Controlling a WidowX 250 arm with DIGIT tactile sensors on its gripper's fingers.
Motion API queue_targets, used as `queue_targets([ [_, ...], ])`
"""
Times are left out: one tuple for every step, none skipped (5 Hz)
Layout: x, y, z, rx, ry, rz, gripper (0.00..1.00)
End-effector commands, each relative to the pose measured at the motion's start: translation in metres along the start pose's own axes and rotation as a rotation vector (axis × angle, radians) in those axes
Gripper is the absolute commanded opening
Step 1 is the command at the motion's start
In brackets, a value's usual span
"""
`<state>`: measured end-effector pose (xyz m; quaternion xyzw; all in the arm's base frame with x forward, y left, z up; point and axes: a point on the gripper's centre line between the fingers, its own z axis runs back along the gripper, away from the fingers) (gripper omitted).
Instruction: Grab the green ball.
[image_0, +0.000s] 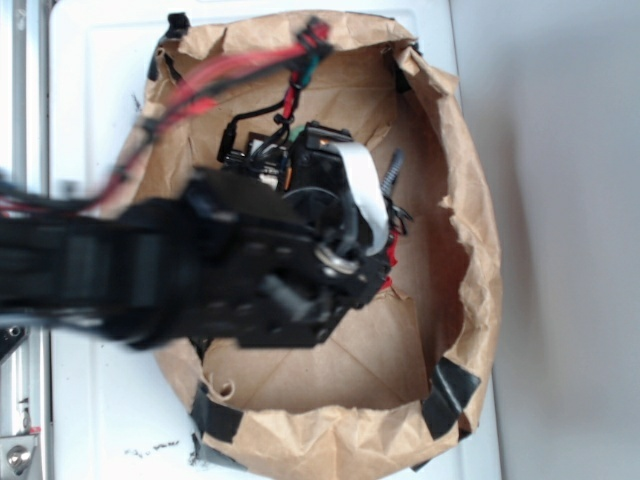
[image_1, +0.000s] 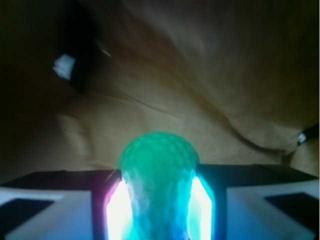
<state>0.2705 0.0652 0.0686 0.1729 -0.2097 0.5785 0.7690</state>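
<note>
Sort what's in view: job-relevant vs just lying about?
Job:
- green ball, between the fingers in the wrist view
- gripper, shut on it

Lying about:
- red lump, mostly hidden under the arm
- brown paper bag with black tape patches

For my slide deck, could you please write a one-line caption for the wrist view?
Wrist view: the pincer closed on the green ball, above crumpled brown paper.
</note>
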Motion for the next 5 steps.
queue_targets([
  [0.014,0.013,0.064,-0.116,0.054,-0.106,0.00],
  [0.014,0.019,0.086,-0.129,0.094,-0.178,0.00],
  [0.011,0.034,0.111,-0.191,0.127,-0.260,0.00],
  [0.006,0.049,0.131,-0.238,0.159,-0.310,0.00],
  [0.004,0.056,0.139,-0.255,0.170,-0.321,0.00],
])
